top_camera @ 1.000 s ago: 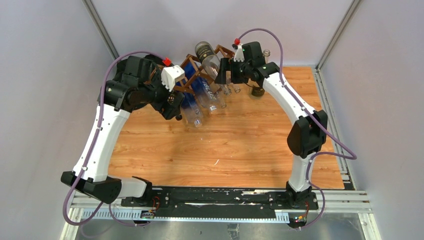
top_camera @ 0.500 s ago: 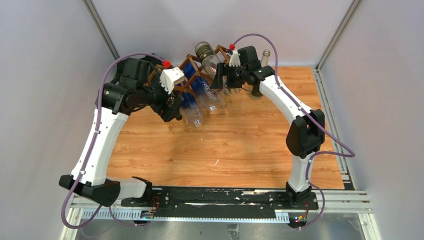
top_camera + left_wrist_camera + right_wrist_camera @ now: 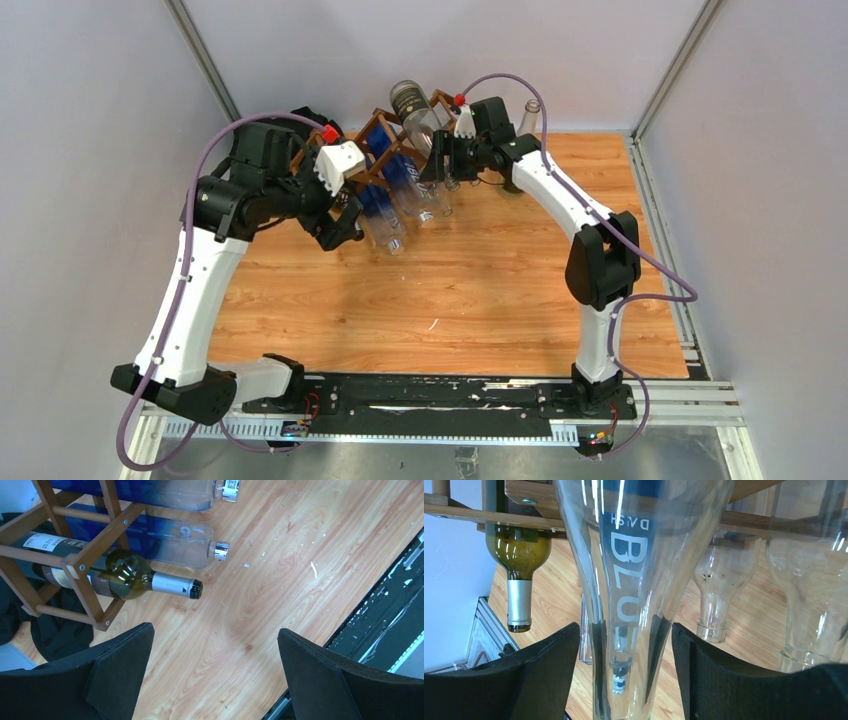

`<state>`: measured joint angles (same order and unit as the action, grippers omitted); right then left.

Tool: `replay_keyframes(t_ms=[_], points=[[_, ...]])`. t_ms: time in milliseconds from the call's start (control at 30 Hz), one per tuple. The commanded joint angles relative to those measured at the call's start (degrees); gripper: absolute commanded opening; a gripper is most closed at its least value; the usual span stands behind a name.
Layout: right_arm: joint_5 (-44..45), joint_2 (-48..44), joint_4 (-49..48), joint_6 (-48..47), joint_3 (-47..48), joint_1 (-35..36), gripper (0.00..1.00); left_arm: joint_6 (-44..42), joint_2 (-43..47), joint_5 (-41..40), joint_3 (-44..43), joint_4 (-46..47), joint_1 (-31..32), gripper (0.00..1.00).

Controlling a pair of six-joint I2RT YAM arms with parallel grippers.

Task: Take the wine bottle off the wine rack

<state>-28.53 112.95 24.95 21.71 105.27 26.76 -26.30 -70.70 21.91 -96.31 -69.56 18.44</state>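
The dark brown wooden wine rack (image 3: pixel 377 128) stands at the back of the table, tilted, and holds several bottles. A green wine bottle (image 3: pixel 125 575) with a silver foil neck lies in a low cell, neck pointing out; it also shows in the right wrist view (image 3: pixel 519 555). My left gripper (image 3: pixel 215 630) is open and empty above bare wood, a little in front of that bottle's neck. My right gripper (image 3: pixel 625 630) is open, its fingers either side of the neck of a clear bottle with a dark label, with small gaps on both sides.
Two clear-and-blue bottles (image 3: pixel 165 540) lie beside the green one, and other clear necks (image 3: pixel 714 605) hang to the right. A black cloth (image 3: pixel 60 635) lies under the rack's end. A lone clear bottle (image 3: pixel 530 106) stands at the back right. The black base rail (image 3: pixel 395 625) runs along the near edge.
My right gripper has come down a little at the rack's bottles and now straddles the clear bottle's neck. My left arm has hardly moved, still open.
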Motion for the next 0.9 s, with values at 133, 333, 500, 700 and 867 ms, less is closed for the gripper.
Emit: replay_keyframes(t_ms=[133,333,500,700,867], points=[[-3.2,1.7,-0.3,1.7,2.7,0.0,0.74,-1.4,1.6,0.9,1.2,-0.1,-0.4,1.00],[-5.3,1.4,-2.1,4.7,3.3,-1.7,0.88,-1.5,2.0,1.0,1.9,-0.1,-0.4,1.00],[-7.7,2.7,-4.0,6.9,3.7,-1.8,0.85,-1.3,2.2,0.8,1.9,-0.1,-0.4,1.00],[-8.1,3.4,-3.2,7.1,3.6,-1.9,0.65,-2.1,3.0,0.5,2.7,-0.1,-0.4,1.00],[-8.7,1.7,-5.8,8.9,0.8,-1.6,0.24,-2.3,3.4,1.5,3.2,-0.1,-0.4,1.00]])
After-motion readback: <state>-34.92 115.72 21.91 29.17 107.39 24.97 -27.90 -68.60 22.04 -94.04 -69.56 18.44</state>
